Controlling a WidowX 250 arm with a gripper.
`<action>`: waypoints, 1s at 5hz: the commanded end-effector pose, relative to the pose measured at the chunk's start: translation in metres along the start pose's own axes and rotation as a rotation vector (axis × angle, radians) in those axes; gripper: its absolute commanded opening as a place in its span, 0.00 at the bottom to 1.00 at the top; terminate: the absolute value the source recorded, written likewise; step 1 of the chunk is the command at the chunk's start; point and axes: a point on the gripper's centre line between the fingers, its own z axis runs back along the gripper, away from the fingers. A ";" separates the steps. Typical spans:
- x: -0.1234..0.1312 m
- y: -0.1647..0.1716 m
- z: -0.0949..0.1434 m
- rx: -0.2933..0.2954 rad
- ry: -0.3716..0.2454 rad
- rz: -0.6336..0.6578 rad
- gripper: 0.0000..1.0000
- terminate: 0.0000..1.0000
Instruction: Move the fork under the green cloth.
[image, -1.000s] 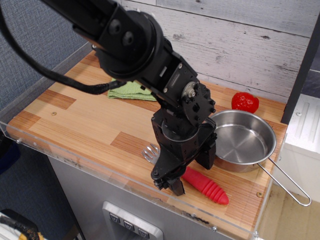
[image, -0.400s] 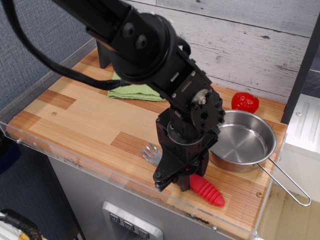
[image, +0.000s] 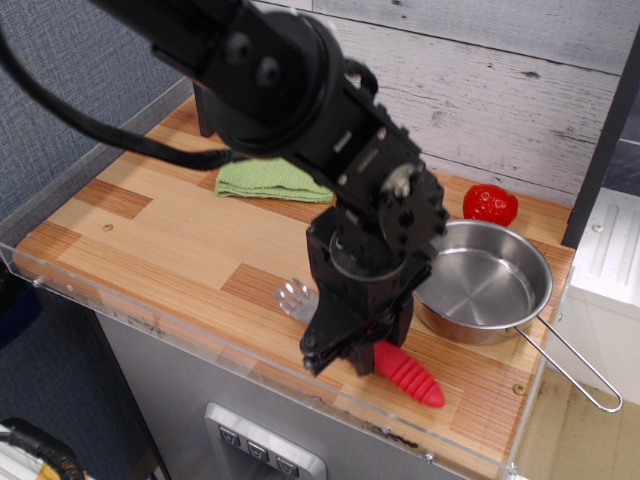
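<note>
The fork lies near the table's front edge, its silver tines (image: 294, 297) pointing left and its ribbed red handle (image: 409, 376) sticking out to the right. My black gripper (image: 341, 356) points down over the inner end of the handle, and its fingers (image: 322, 356) are closed on it. The middle of the fork is hidden by the gripper. The light green cloth (image: 268, 180) lies folded at the back of the table, partly behind my arm, well apart from the fork.
A steel pan (image: 487, 282) with a long wire handle (image: 575, 372) sits just right of the gripper. A red strawberry toy (image: 490, 203) lies behind the pan. A clear plastic lip (image: 200, 340) runs along the front edge. A dark block (image: 205, 112) stands behind the cloth.
The gripper has closed on the fork's handle. The fork has shifted a little to the left with it, and the arm has uncovered more of the cloth.
</note>
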 end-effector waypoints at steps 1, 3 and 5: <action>0.039 -0.024 0.047 -0.118 -0.053 0.070 0.00 0.00; 0.105 -0.011 0.064 -0.128 -0.130 0.183 0.00 0.00; 0.163 0.018 0.058 -0.089 -0.185 0.289 0.00 0.00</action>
